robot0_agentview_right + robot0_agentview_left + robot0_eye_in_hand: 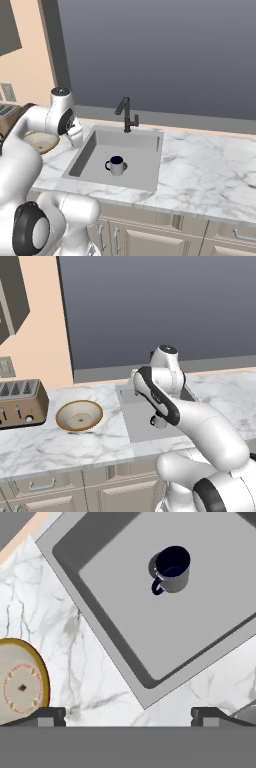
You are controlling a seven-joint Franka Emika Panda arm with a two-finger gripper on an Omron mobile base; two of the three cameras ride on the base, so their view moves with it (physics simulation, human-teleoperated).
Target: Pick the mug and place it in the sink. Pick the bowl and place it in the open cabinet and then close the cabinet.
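Hand view: tool [128, 716] wide open, empty, two dark tips set far apart, above the white marble desk [95, 677] at the sink's [120, 637] near rim. Sink is a flat grey rectangular basin; thin black faucet [126, 114] behind it. Mug [171, 568] stands upright on the basin floor, grey cylinder, navy inside, dark handle. Bowl [79, 415] sits on the veined marble left of the sink: round, shallow, tan, cream interior. Boxy bronze toaster [20, 402] just beside it.

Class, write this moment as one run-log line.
mug: upright in sink | bowl: on counter beside toaster | gripper: open, empty, above counter
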